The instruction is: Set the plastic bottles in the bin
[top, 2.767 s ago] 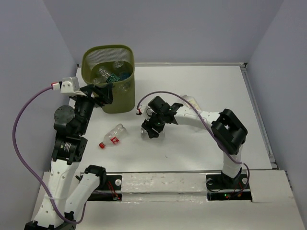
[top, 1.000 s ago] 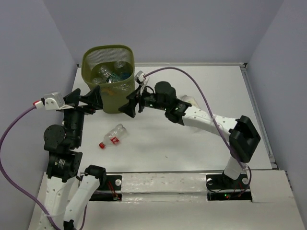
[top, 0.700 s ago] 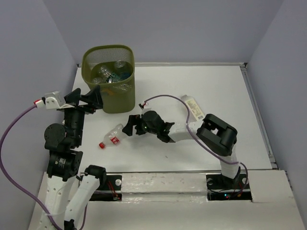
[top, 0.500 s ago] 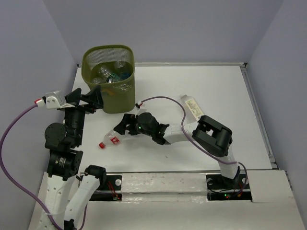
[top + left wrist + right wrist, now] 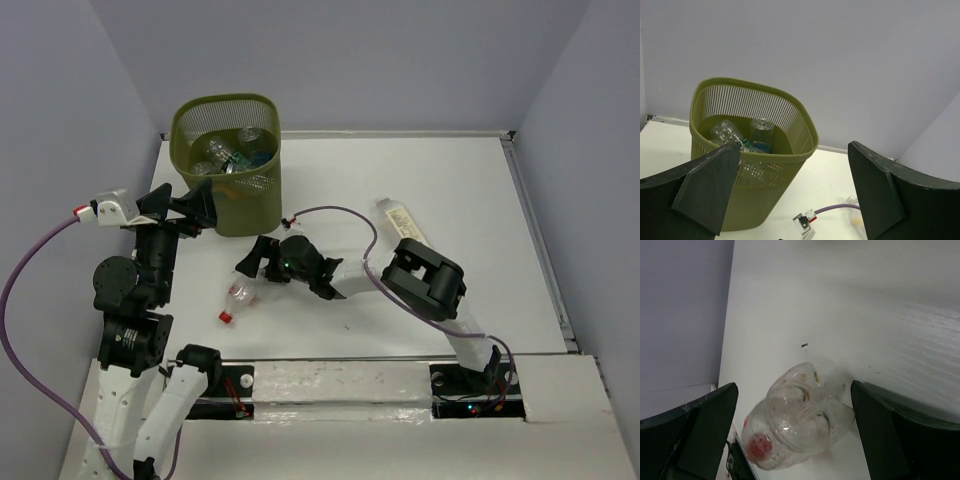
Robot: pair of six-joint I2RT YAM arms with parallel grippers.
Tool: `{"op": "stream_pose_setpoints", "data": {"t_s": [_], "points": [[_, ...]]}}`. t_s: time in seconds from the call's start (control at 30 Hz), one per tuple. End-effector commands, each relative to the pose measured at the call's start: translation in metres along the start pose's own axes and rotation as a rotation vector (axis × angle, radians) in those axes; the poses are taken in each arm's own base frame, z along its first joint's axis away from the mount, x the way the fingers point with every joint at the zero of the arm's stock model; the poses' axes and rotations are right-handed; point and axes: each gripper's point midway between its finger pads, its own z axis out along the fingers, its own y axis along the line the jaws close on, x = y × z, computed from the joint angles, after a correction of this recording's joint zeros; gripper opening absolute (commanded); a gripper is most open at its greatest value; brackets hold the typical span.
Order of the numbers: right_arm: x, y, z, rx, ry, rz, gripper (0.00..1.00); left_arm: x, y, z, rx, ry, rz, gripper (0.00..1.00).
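A clear plastic bottle (image 5: 238,297) with a red cap and red label lies on the table in front of the bin (image 5: 250,206). My right gripper (image 5: 256,261) is open and low behind it. In the right wrist view the bottle (image 5: 800,422) lies base-first between the two fingers (image 5: 705,430), not gripped. The olive mesh bin (image 5: 757,172) holds several clear bottles (image 5: 232,152). My left gripper (image 5: 190,208) hangs open by the bin's left front; its fingers (image 5: 710,187) hold nothing. Another clear bottle (image 5: 402,219) with a white label lies right of centre.
The right arm's purple cable (image 5: 335,212) arcs over the table between the bin and the white-label bottle. The table's raised rim (image 5: 535,230) runs along the right side. A small dark speck (image 5: 804,345) lies on the table to the right of the red-capped bottle.
The right arm has swung down from the bin's side to the red-capped bottle on the table. That bottle has shifted slightly nearer and turned. The left arm has stayed put over the last second.
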Motion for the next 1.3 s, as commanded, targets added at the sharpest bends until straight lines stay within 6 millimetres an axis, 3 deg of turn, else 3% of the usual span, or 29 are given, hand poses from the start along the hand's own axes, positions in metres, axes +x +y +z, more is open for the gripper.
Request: {"op": "stream_pose_setpoints", "data": {"t_s": [0.0, 0.2, 0.33, 0.43, 0.53, 0.67, 0.9, 0.93, 1.0, 1.03, 1.07, 1.13, 1.17, 1.23, 1.27], "points": [[-0.004, 0.026, 0.018, -0.074, 0.008, 0.020, 1.00, -0.007, -0.004, 0.004, 0.020, -0.031, -0.003, 0.99], [0.004, 0.011, 0.022, -0.028, 0.030, 0.031, 0.97, -0.005, -0.004, 0.006, 0.018, -0.025, -0.002, 0.99], [0.002, -0.003, 0.010, 0.038, 0.025, -0.058, 0.97, -0.002, -0.003, 0.007, 0.016, -0.017, -0.001, 0.99], [0.011, -0.021, 0.000, 0.103, 0.050, -0.127, 0.98, -0.001, -0.004, 0.008, 0.020, -0.013, -0.003, 0.99], [0.019, -0.026, -0.005, 0.132, 0.100, -0.213, 0.98, 0.000, -0.004, 0.009, 0.020, -0.008, -0.004, 0.99], [0.030, -0.026, 0.001, 0.131, 0.175, -0.256, 0.93, 0.003, -0.003, 0.011, 0.017, -0.001, -0.005, 0.99], [0.047, -0.006, 0.010, 0.035, 0.267, -0.222, 0.93, 0.006, -0.002, 0.013, 0.014, 0.008, 0.000, 0.99], [0.047, -0.005, 0.010, 0.033, 0.268, -0.220, 0.89, 0.006, -0.002, 0.013, 0.014, 0.008, 0.000, 0.99], [0.045, -0.008, 0.009, 0.043, 0.255, -0.214, 0.71, 0.006, -0.002, 0.012, 0.014, 0.006, -0.002, 0.99], [0.038, -0.003, 0.007, 0.043, 0.224, -0.208, 0.61, 0.005, -0.002, 0.012, 0.013, 0.004, -0.002, 0.99], [0.039, -0.009, 0.001, 0.055, 0.221, -0.208, 0.45, 0.005, -0.003, 0.012, 0.015, 0.003, -0.002, 0.99], [0.022, -0.003, -0.004, 0.041, 0.167, -0.213, 0.36, 0.004, -0.003, 0.011, 0.017, 0.002, -0.001, 0.99], [0.002, 0.013, -0.014, 0.012, 0.120, -0.217, 0.33, 0.004, -0.004, 0.010, 0.020, 0.000, -0.003, 0.99], [-0.018, 0.022, -0.028, -0.014, 0.058, -0.267, 0.31, 0.002, -0.004, 0.010, 0.019, -0.003, -0.003, 0.99], [-0.038, 0.052, -0.046, -0.072, 0.006, -0.293, 0.30, 0.002, -0.004, 0.009, 0.022, -0.006, -0.004, 0.99]]}}
